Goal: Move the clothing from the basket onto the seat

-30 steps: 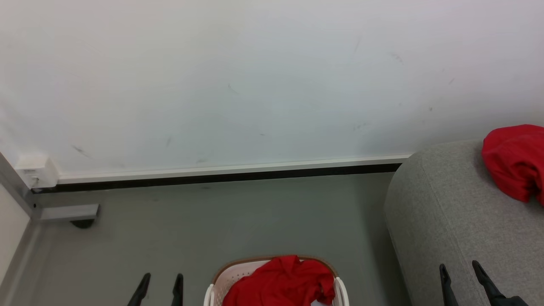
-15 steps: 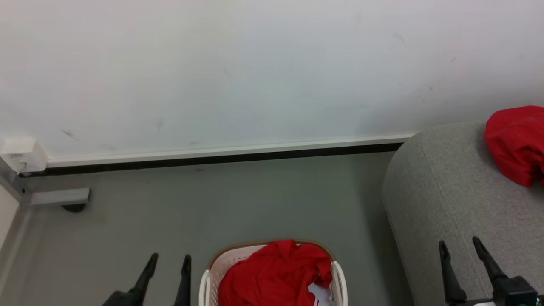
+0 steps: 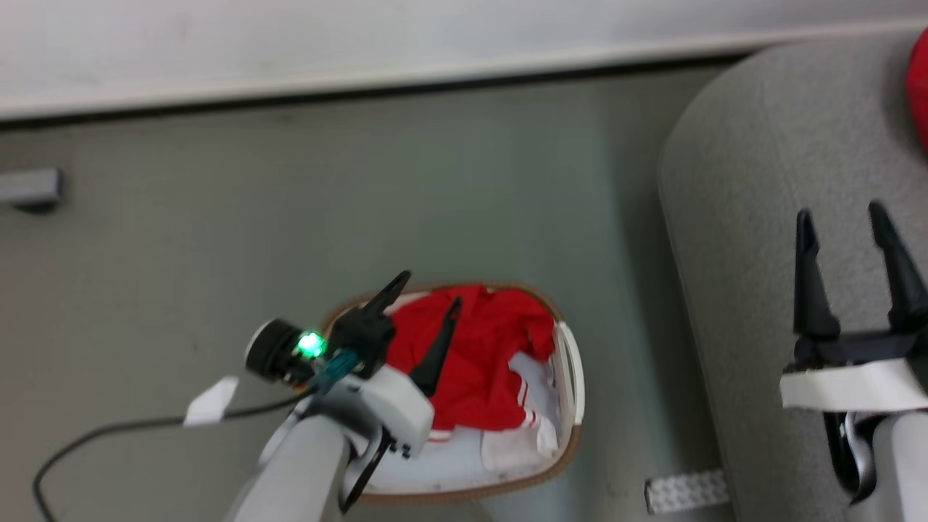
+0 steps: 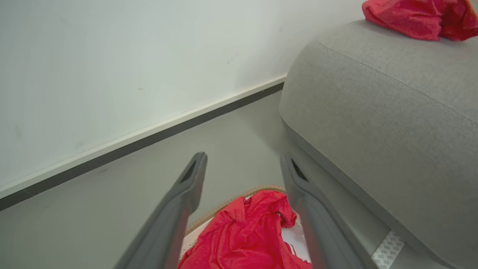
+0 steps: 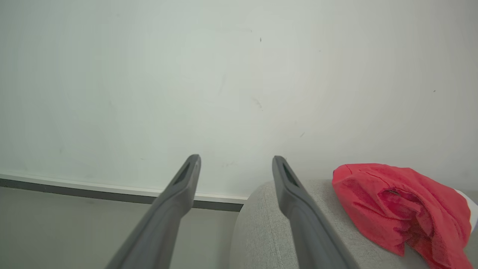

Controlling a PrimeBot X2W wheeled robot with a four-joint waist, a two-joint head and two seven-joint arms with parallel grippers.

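Laundry check-in: red clothing [image 3: 478, 362] with white stripes is heaped in the white basket [image 3: 576, 391], which sits on the floor [image 3: 217, 239] just beside the big grey seat [image 3: 739, 181]. My left pincer [image 3: 431, 288] hangs over the left side of the basket, right above the heap, spread wide with nothing in it. From the left wrist camera the red pile shows down between the two fingers [image 4: 188, 186], and honestly I can't tell if a tip grazes the fabric or not. My right pincer [image 3: 839, 210] is over the rounded edge of the seat, well apart from the basket. It's open about as wide as the left one and also has nothing in it. One more red garment [image 5: 396, 201] is lying crumpled on top of the seat, close to the wall [image 5: 224, 74] and off to the right of my right pincer.
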